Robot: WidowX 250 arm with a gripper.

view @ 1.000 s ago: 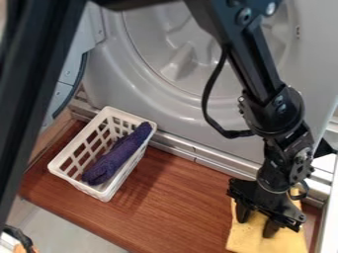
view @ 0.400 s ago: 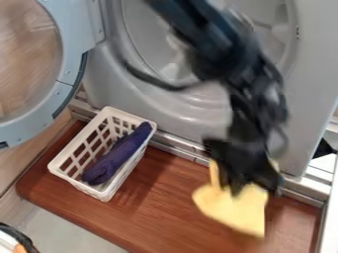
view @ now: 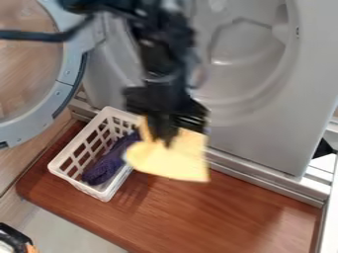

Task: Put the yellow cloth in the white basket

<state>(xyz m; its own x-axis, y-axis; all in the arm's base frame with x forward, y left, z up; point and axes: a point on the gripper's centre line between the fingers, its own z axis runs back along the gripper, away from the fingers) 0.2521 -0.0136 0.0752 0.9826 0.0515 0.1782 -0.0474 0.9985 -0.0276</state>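
My gripper (view: 161,136) is in the upper middle of the camera view, shut on the yellow cloth (view: 173,157). The cloth hangs in the air below it, overlapping the basket's right side in the view. The white basket (view: 64,149) stands upright on the wooden board at the left. Inside it lies a rolled purple cloth (view: 105,165), its upper end partly covered from sight by the yellow cloth.
A brown wooden board (view: 218,212) bears the basket. Behind it rises the grey front of a washer or dryer (view: 264,133), its round door (view: 49,106) swung open at the left. A metal rail (view: 277,190) runs along the board's back edge.
The gripper has gone from the lower right up and left, lifting the yellow cloth off the board and carrying it beside the basket. The basket and purple cloth have stayed put.
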